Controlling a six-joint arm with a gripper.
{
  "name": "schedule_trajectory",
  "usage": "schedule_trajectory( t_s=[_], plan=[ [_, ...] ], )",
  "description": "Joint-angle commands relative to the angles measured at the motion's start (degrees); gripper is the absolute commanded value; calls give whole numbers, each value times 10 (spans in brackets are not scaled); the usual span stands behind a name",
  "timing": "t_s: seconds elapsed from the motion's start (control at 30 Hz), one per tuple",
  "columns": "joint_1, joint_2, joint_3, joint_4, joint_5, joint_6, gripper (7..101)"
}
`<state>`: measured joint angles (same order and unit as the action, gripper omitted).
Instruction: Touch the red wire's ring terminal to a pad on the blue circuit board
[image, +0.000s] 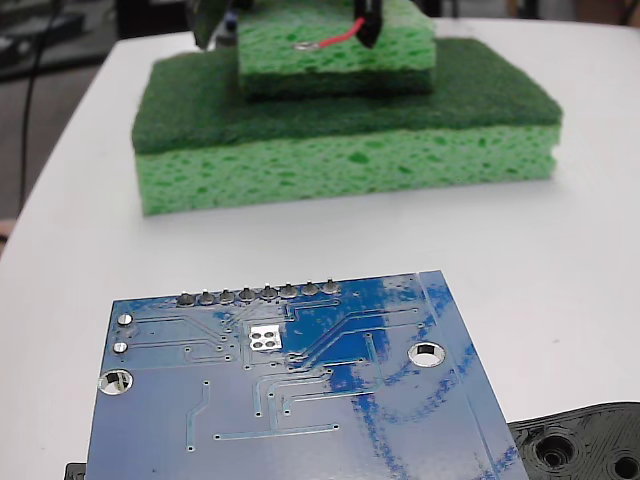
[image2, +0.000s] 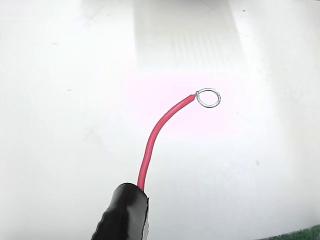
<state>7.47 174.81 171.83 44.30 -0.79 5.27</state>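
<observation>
- The red wire (image: 338, 35) is hanging at the far end of the table in the fixed view, in front of the small green sponge (image: 335, 50) that is lying on top of the big green sponge (image: 345, 150).
- The wire is running from a black sleeve (image: 368, 28) at the upper right, down and to the left, ending in the ring terminal (image: 303, 45).
- In the wrist view the red wire (image2: 159, 135) is curving up out of the black sleeve (image2: 122, 215) at the bottom of the picture, and the ring terminal (image2: 208, 98) is showing as a thin silver loop with a hollow centre over the bare white table (image2: 75, 100).
- Whether the ring is touching the table or hovering over it is not showing clearly.
- The blue circuit board (image: 290, 400) is lying close to the fixed camera, well apart from the ring, with a row of silver solder points (image: 260, 294) running along its far edge and round mounting holes near its sides.
- A black plastic piece (image: 580, 445) with holes is lying just beside the board at the lower right.
- The pincer itself is mostly cut off at the top of the fixed view; only dark parts are showing above the sleeve, so I cannot tell how its fingers are standing.
</observation>
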Motion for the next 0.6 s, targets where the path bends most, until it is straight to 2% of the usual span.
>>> schedule_trajectory(
  t_s=[0.03, 0.2, 0.3, 0.43, 0.6],
  plan=[
    [4, 2, -3, -2, -4, 0, 1003],
    [3, -16, -58, 6, 5, -10, 1003],
    [8, -94, -109, -3, 11, -19, 1003],
    [32, -207, -175, -46, -24, -39, 1003],
    [66, -313, -264, -64, -73, -58, 1003]
  ],
)
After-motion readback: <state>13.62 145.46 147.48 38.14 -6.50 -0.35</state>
